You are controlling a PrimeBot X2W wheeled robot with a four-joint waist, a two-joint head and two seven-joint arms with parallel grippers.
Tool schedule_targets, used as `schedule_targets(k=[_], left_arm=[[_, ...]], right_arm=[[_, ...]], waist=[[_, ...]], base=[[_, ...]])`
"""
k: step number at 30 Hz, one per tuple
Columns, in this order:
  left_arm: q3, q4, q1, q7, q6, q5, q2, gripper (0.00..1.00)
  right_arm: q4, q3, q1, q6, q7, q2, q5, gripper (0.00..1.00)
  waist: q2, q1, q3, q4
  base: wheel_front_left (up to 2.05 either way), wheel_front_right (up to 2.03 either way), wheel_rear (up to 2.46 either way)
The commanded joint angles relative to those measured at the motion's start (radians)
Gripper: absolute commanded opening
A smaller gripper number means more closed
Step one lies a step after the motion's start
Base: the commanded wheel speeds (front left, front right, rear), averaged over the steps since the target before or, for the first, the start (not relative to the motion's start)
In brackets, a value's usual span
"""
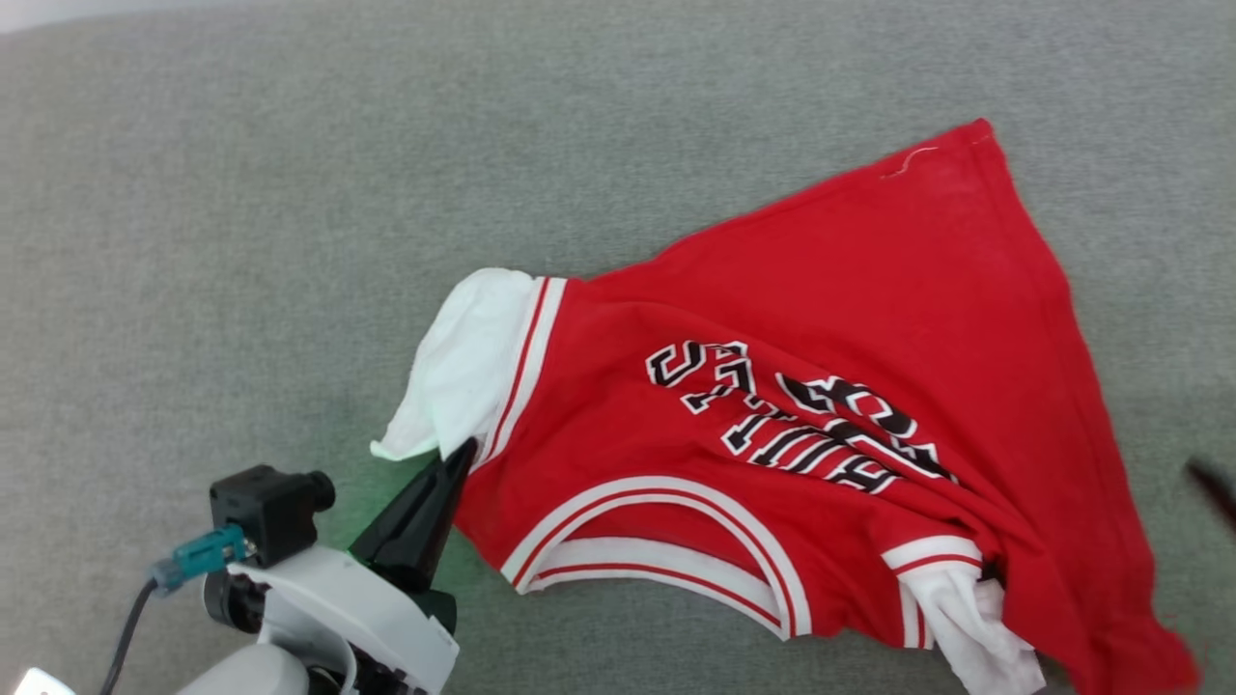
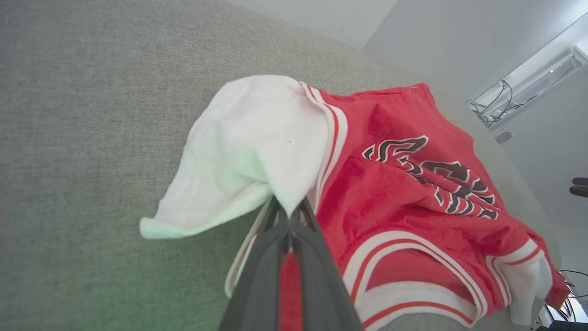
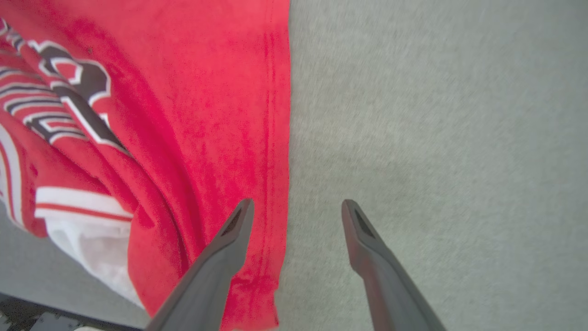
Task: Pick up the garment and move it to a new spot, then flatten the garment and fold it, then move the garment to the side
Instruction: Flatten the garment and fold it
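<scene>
Where my left tool (image 1: 462,456) pinches shut on its white sleeve (image 1: 463,357), the red jersey (image 1: 821,319) lies rumpled on the grey desk (image 1: 241,241), centre-right in the head view, black lettering upside down; my right tool (image 3: 296,207) gapes open above its bottom hem.

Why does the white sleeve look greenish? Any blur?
Head view: a green glow tints the tip of the sleeve and the grey surface by the left end effector, source unseen. Left wrist view: same tint, sharp. Right wrist view: slightly smeared; the jersey hem looks soft.
</scene>
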Motion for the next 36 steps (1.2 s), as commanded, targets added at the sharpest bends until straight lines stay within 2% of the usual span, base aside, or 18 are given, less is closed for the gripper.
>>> schedule_targets(k=[1, 6, 16, 20, 24, 25, 26, 27, 28, 36], left_arm=[[0.002, -0.003, -0.010, -0.003, -0.002, 0.010, -0.005, 0.00], [0.002, -0.009, -0.039, 0.000, -0.010, 0.021, -0.017, 0.00], [-0.011, 0.007, -0.132, 0.018, -0.047, 0.048, -0.054, 0.00], [-0.017, 0.025, -0.163, 0.019, -0.063, 0.054, -0.078, 0.00], [-0.017, 0.046, -0.177, 0.014, -0.073, 0.053, -0.096, 0.00], [-0.017, 0.053, -0.176, 0.012, -0.076, 0.052, -0.099, 0.00], [-0.016, 0.057, -0.175, 0.011, -0.077, 0.050, -0.103, 0.00], [-0.013, 0.061, -0.174, 0.008, -0.079, 0.046, -0.104, 0.00], [-0.010, 0.064, -0.172, 0.005, -0.083, 0.042, -0.104, 0.00], [0.033, 0.077, -0.170, -0.017, -0.097, 0.041, -0.087, 0.00]], right_arm=[[-0.007, -0.010, -0.035, -0.002, 0.002, -0.012, -0.008, 1.00], [0.057, -0.012, -0.240, -0.002, -0.043, -0.023, -0.077, 1.00], [0.456, 0.216, -0.677, -0.002, -0.082, 0.013, -0.150, 1.00], [0.586, 0.288, -0.757, -0.002, -0.097, 0.011, -0.150, 1.00], [0.680, 0.362, -0.773, -0.001, -0.108, 0.009, -0.131, 1.00], [0.694, 0.381, -0.770, -0.001, -0.107, 0.008, -0.117, 0.71], [0.708, 0.395, -0.770, -0.001, -0.111, 0.008, -0.106, 0.35], [0.719, 0.403, -0.771, -0.001, -0.119, 0.009, -0.098, 0.05], [0.729, 0.410, -0.775, -0.001, -0.126, 0.009, -0.089, 0.00], [0.778, 0.363, -0.842, -0.002, -0.283, 0.019, -0.055, 0.00]], waist=[[0.0000, 0.0000, 0.009, 0.014], [0.0000, 0.0000, 0.055, 0.046], [0.0000, 0.0000, 0.170, 0.114], [0.0000, 0.0000, 0.198, 0.142], [0.0000, 0.0000, 0.208, 0.156], [0.0000, 0.0000, 0.208, 0.157], [0.0000, 0.0000, 0.206, 0.157], [0.0000, 0.0000, 0.203, 0.156], [0.0000, 0.0000, 0.199, 0.154], [0.0000, 0.0000, 0.149, 0.124]], base=[[0.00, 0.00, 0.00], [0.00, 0.00, 0.00], [0.00, 0.00, 0.00], [0.00, 0.00, 0.00], [0.00, 0.00, 0.00], [0.00, 0.00, 0.00], [0.00, 0.00, 0.00], [0.00, 0.00, 0.00], [0.00, 0.00, 0.00], [0.00, 0.00, 0.00]])
